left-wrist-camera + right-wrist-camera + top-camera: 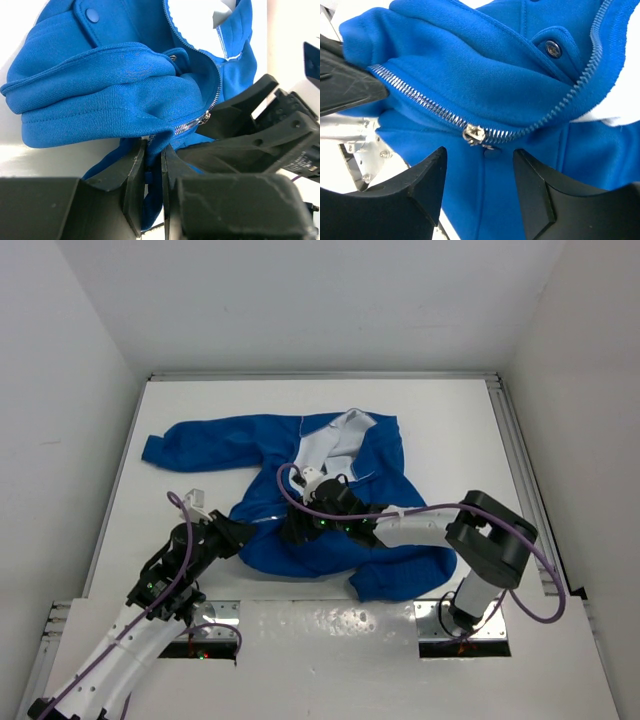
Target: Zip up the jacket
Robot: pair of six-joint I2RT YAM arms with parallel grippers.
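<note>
While the jacket point(260, 440) lay crumpled on the white surface point(440, 430), collar toward the far side, my left fingers point(134, 180) were nearly closed, pinching a fold of its blue fabric near the zipped end. My right fingers point(422, 182) stood wide apart, one on each side of the zipper slider point(473, 134), with the teeth beyond it parted.

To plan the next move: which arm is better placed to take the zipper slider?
Probably right: the right gripper, open, faces the slider; the left gripper is shut on the jacket hem.
</note>
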